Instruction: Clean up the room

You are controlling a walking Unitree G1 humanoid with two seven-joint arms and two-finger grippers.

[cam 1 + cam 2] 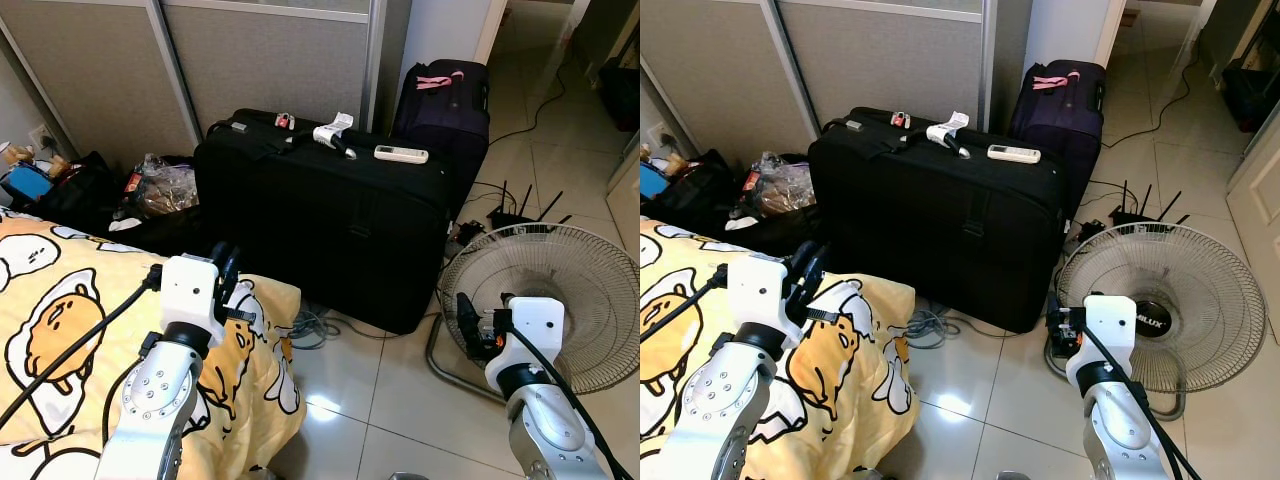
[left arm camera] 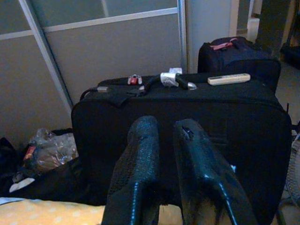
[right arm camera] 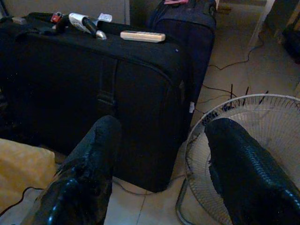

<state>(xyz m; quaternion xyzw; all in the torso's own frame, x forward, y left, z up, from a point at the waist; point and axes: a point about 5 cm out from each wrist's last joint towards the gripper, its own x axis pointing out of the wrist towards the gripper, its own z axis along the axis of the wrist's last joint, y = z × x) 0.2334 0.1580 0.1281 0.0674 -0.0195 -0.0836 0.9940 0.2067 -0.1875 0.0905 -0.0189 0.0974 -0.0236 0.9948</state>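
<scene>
Left eye view: boxy black fabric suitcase [image 1: 320,230]

Both arms are silver metal w/ rows of small screw holes, each topped by a glossy white boxy wrist housing. Thick black cables run along them, esp. on the left arm [image 1: 160,390], and the right arm [image 1: 545,420] has one too. The fingers [image 2: 136,168] are long, black, textured rubbery-looking w/ rounded tips.
</scene>
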